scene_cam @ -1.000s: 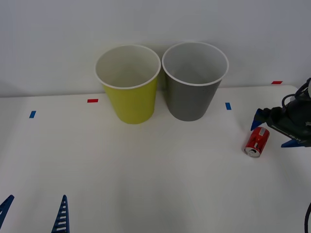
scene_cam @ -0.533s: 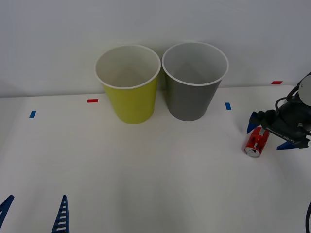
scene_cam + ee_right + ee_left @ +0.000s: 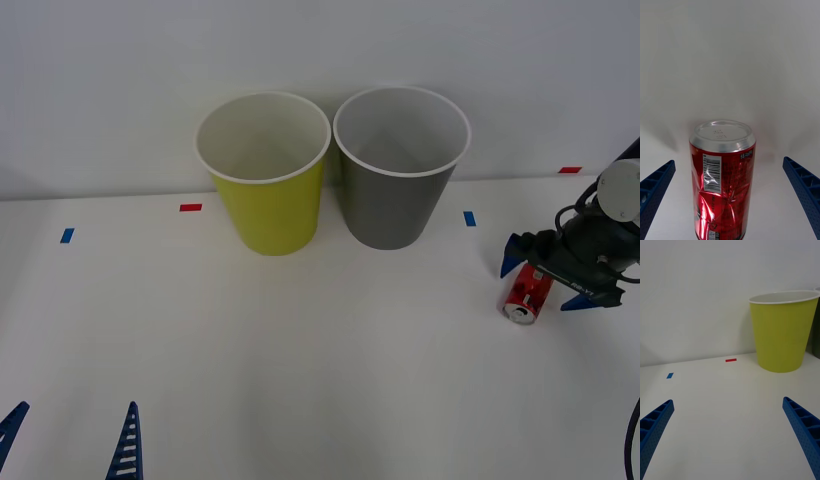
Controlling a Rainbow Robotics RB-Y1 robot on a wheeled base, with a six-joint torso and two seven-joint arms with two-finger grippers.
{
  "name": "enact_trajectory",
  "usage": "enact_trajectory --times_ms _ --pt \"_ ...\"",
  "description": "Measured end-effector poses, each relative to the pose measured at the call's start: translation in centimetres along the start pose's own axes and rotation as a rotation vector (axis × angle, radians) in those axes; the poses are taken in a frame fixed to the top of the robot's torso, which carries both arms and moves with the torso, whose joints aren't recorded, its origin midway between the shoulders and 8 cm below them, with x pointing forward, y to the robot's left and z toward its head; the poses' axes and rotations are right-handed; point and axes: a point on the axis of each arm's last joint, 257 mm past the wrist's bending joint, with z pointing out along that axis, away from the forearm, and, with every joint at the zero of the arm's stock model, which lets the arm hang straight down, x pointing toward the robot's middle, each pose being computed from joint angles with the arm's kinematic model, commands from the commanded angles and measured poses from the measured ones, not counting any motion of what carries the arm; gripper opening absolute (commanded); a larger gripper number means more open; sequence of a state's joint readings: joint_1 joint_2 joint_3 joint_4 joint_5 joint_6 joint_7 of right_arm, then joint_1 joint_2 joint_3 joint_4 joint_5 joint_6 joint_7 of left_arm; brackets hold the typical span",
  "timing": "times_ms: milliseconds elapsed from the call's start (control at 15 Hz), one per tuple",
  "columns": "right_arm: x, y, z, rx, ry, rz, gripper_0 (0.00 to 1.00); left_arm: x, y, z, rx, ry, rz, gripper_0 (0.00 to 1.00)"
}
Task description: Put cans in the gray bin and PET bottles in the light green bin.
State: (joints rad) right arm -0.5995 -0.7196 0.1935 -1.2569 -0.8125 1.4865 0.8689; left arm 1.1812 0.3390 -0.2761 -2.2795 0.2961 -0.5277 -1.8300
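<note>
Left gripper (image 3: 70, 440) is raised at the near left edge of the table (image 3: 300, 350), parked, fingers spread wide with nothing between them. Its wrist camera shows the same: both blue fingers (image 3: 655, 427) far apart, bare white tabletop between.

Tape marks on the table, left to right: a blue strip (image 3: 67, 236) near the left edge, a red strip (image 3: 190, 207) just left of the bins, another blue strip (image 3: 469, 218) right of the bins, a red strip (image 3: 569, 170) at the far right back edge.

Light green bin (image 3: 265, 172) stands upright at the back centre of the table, against the white wall. Pale inside, nothing visible in it. Gray bin (image 3: 400, 165) stands upright just beside it on the right, rims close or touching; cannot tell which. Inside also looks bare.

Can (image 3: 526, 297) lies on its side on the table, well to the right of the gray bin and nearer the robot, silver end facing forward. Body is red and dented, with a barcode label visible in the right wrist view (image 3: 722, 180).

Right gripper (image 3: 540, 275) is down at table level over the can, fingers wide open, one each side of the can. In the wrist view both fingers (image 3: 801, 187) stand clear of the can; no contact.
</note>
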Motion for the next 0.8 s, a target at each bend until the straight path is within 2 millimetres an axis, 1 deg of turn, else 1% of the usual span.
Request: enact_trajectory --times_ms 333,800 --pt "0.68 0.51 0.72 0.001 0.007 -0.002 1.00 0.00 0.00 0.00 0.000 0.000 0.000 1.00" --pt "0.45 0.56 0.85 0.004 -0.005 -0.017 1.00 0.00 0.00 0.00 0.000 0.000 0.000 1.00"
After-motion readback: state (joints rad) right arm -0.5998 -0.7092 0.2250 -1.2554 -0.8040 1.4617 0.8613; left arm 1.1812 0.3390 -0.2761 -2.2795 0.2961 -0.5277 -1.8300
